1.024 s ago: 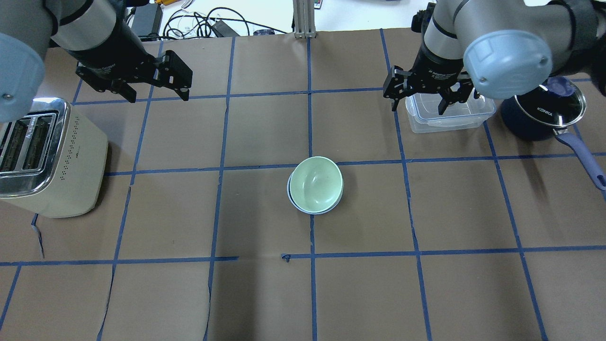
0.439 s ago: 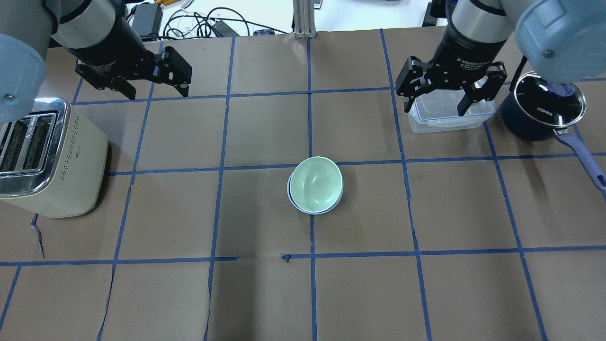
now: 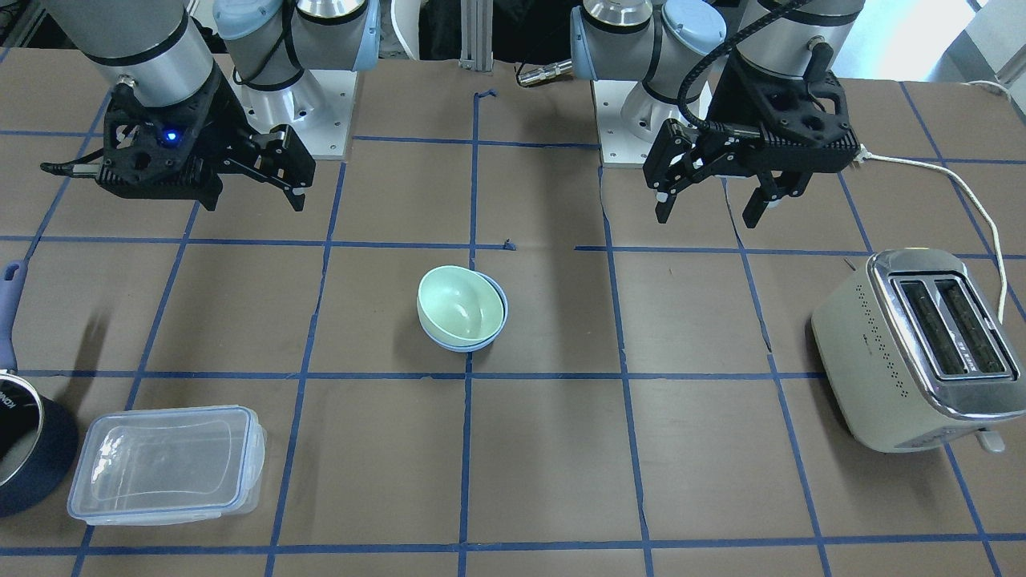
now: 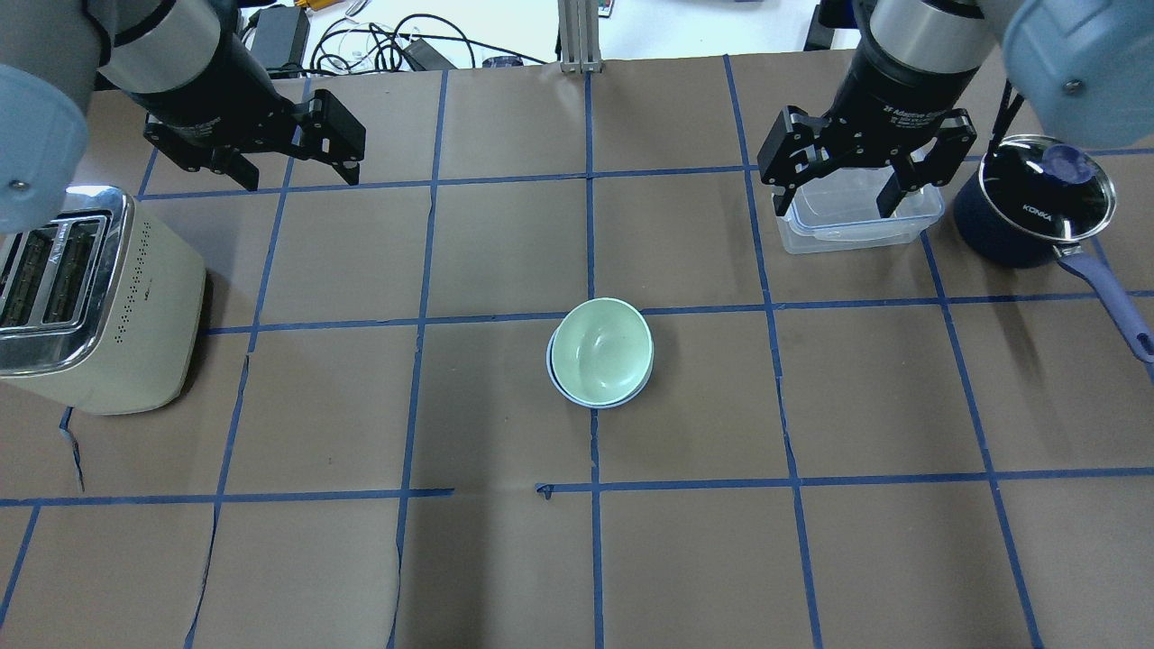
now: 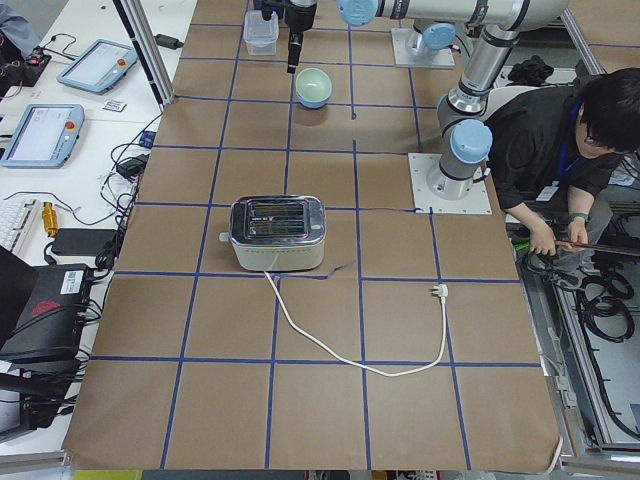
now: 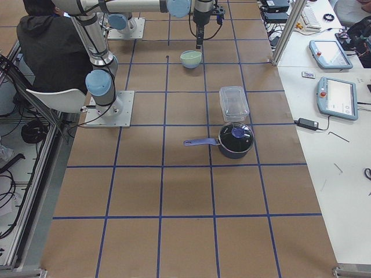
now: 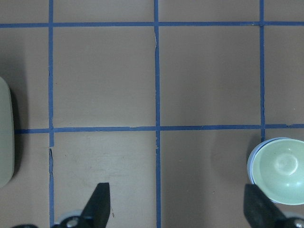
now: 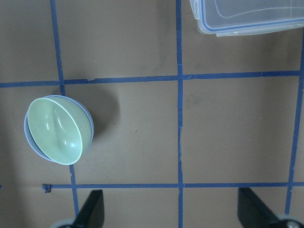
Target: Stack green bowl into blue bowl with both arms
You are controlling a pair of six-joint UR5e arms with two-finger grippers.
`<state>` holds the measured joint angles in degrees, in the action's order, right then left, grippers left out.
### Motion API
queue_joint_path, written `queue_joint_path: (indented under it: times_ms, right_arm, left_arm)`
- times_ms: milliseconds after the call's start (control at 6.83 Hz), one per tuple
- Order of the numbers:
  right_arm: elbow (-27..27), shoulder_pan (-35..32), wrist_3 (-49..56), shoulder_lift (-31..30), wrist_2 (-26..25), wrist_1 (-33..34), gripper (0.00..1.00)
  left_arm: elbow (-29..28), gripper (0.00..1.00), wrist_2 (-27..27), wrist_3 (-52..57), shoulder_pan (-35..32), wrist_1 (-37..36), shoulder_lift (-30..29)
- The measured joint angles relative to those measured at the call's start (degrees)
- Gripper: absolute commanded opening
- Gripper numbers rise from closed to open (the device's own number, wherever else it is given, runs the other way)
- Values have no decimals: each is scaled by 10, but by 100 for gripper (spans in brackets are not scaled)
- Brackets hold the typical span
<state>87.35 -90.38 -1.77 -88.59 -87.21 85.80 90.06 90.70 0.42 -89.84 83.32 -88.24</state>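
Observation:
The green bowl (image 4: pixel 602 350) sits nested, slightly tilted, inside the blue bowl (image 4: pixel 552 368) at the table's middle. Only the blue bowl's rim shows around it. The stack also shows in the front view, green bowl (image 3: pixel 458 308) in blue bowl (image 3: pixel 500 314), and in the right wrist view (image 8: pixel 54 130). My left gripper (image 4: pixel 302 183) is open and empty, raised over the far left, well away from the bowls. My right gripper (image 4: pixel 836 205) is open and empty, raised over the far right, above the clear container. In the front view the left gripper (image 3: pixel 707 220) and right gripper (image 3: pixel 252 200) both hang open.
A cream toaster (image 4: pixel 99 297) stands at the left edge, its cord trailing off. A clear plastic container (image 4: pixel 856 230) and a dark navy pot (image 4: pixel 1028 212) with a glass lid stand at the far right. A person (image 5: pixel 560 130) sits behind the robot's base.
My right gripper has shifted to the right and turned above the clear container. The left gripper and the bowls have not moved.

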Motion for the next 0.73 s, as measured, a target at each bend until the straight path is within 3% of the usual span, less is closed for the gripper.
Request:
queue_joint_path:
  times_ms: [732]
  right_arm:
    - [-9, 0, 3, 0, -25, -24, 100]
  left_arm:
    - [5, 100, 0, 0, -1, 0, 2]
